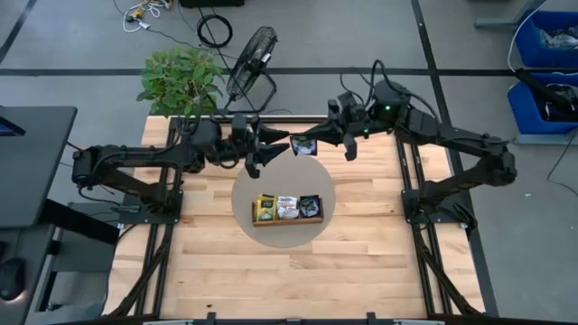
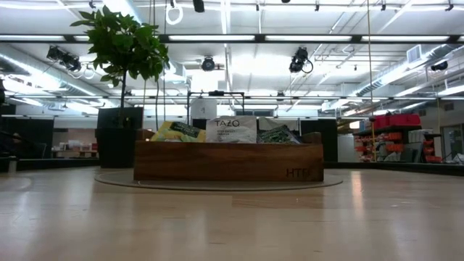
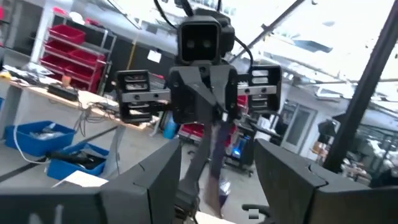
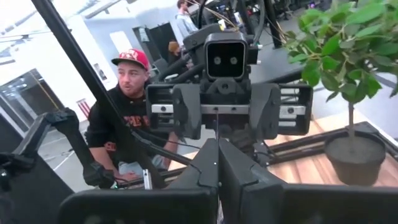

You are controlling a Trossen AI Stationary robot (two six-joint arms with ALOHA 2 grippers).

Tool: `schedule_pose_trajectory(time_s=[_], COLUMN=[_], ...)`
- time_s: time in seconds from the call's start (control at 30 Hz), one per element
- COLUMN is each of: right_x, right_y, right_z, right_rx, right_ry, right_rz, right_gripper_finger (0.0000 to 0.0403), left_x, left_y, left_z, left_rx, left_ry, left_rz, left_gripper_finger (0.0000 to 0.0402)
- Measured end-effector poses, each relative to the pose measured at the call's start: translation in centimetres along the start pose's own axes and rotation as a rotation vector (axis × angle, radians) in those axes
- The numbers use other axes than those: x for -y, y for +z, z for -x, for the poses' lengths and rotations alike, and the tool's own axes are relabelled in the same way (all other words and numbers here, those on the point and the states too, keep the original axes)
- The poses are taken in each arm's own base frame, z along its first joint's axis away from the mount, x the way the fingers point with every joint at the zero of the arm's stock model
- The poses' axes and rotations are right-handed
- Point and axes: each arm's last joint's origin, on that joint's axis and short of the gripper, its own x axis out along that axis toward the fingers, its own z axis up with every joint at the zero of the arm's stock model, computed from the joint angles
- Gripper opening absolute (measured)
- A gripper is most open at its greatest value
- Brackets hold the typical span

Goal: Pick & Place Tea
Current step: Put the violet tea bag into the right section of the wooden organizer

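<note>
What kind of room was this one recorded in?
Most likely a robotics lab or workshop inside a large industrial hall. The wooden table stands on a grey concrete floor, blue storage bins and red parts bins line the sides, and exposed ducts and strip lights run across the ceiling.

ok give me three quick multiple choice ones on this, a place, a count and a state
1. Where does the wooden tray stand?
A) on the round mat
B) at the table's left edge
C) under the plant

2. How many tray compartments hold packets?
A) one
B) two
C) three

3. How is the right pincer?
A) wide open
B) shut on a tea packet
C) resting on the table

Key:
1 A, the high view shows the mat ringing the tray.
2 C, yellow, white and dark packets sit side by side.
3 B, its fingers pinch the packet in the air, facing the open left pincer.
</note>
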Motion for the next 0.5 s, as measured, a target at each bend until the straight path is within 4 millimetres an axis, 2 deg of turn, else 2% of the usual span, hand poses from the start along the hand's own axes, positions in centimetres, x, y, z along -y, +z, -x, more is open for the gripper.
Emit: schedule_pose_trajectory(time_s=[0.33, 0.5], right_x=[-0.5, -0.9], right_y=[-0.6, -0.7], right_z=[-1.3, -1.5], right_rx=[0.000, 0.011], right_ry=[-0.007, -0.021], right_rz=[0.005, 0.024], right_gripper_finger=[0.0000, 0.0000], left_x=[-0.1, -0.1], left_y=[-0.3, -0.3], left_z=[0.0, 0.0], left_rx=[-0.033, -0.033], left_ry=[0.007, 0.007], left_rz=[0.003, 0.003], left_gripper_finger=[0.0208, 0.0192])
